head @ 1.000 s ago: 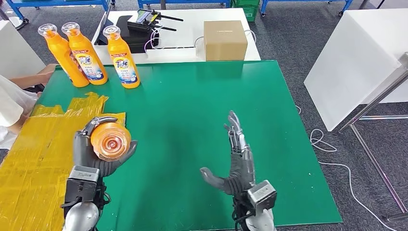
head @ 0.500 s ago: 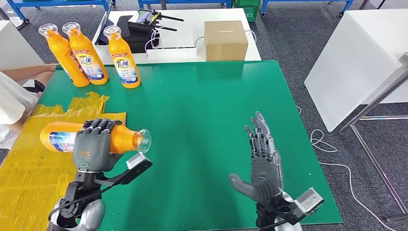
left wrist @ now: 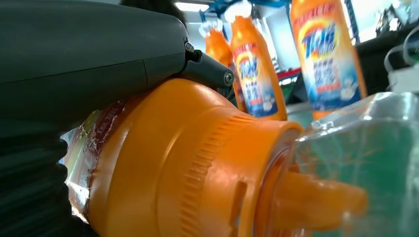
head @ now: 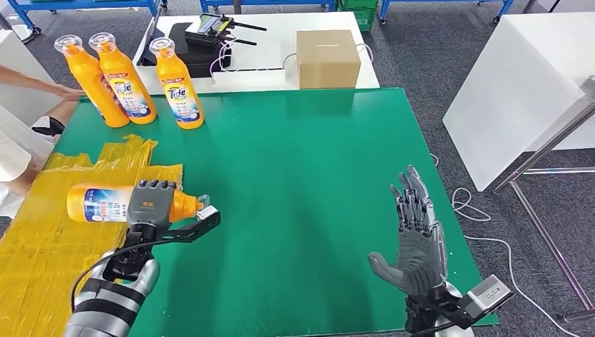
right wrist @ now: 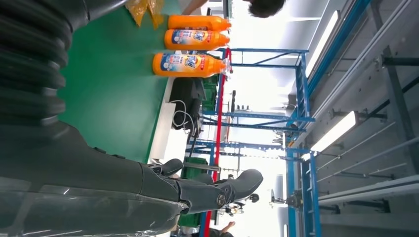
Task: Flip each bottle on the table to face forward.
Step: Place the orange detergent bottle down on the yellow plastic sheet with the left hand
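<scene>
Left robot hand [head: 149, 203] wrapped around an orange bottle [head: 105, 203], gripping it near the shoulder and holding it sideways over the yellow sheet [head: 42, 239] at the left of the green tabletop [head: 295, 182], clear cap [head: 203, 205] toward the middle, base toward the left edge. Probably mid-turn, laid level so the label can be brought round before standing it up. Seen close in the left wrist view: orange shoulder [left wrist: 163, 163] of the same bottle under the dark fingers [left wrist: 89, 54]. Right robot hand [head: 415, 235] empty, fingers spread and pointing up, palm turned inward, hovering over the tabletop's right side, likely kept ready to steady or take the bottle. Three more bottles [head: 126, 81] upright at the far left corner, close together, printed labels showing on two. A person's hand [head: 67, 91] just beside the leftmost one. Cardboard box [head: 328, 57] beyond the tabletop.
</scene>
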